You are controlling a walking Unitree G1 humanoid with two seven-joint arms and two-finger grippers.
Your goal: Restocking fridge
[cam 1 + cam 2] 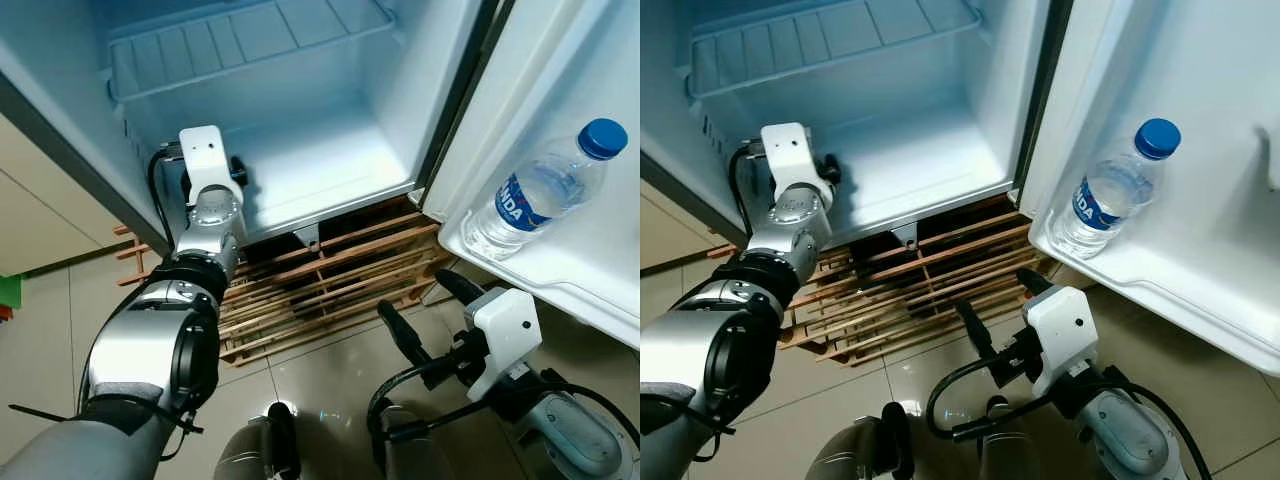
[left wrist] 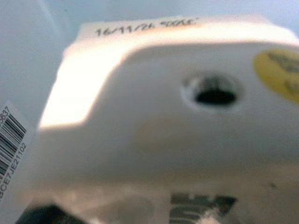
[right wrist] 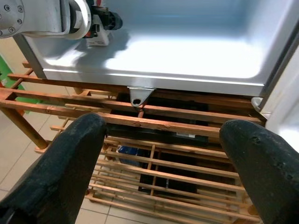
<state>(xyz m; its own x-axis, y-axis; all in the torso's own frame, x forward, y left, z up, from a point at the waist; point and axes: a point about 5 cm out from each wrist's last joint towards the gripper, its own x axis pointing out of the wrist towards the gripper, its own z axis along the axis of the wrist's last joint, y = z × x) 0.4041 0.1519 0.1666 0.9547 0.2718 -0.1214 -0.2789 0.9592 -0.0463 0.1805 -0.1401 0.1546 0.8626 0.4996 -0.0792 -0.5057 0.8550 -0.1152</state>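
The small fridge (image 1: pixel 330 165) stands open, its lower compartment bare. My left arm reaches onto the compartment's floor at its left side. My left gripper (image 3: pixel 108 22) is shut on a small white carton (image 3: pixel 97 37). In the left wrist view the carton (image 2: pixel 163 116) is very close, with a printed date, and a barcode is on the fridge wall behind it. A clear water bottle (image 1: pixel 545 190) with a blue cap leans in the door shelf (image 1: pixel 560 275). My right gripper (image 1: pixel 415 297) is open and holds nothing. It hovers low in front of the fridge, over the wooden rack (image 3: pixel 159 123).
The fridge sits on a slatted wooden rack (image 1: pixel 330 280) on a tiled floor (image 1: pixel 330 370). A white wire shelf (image 1: pixel 230 40) spans the upper compartment. The open door (image 1: pixel 600 80) stands at the right. Dark items lie under the rack's slats.
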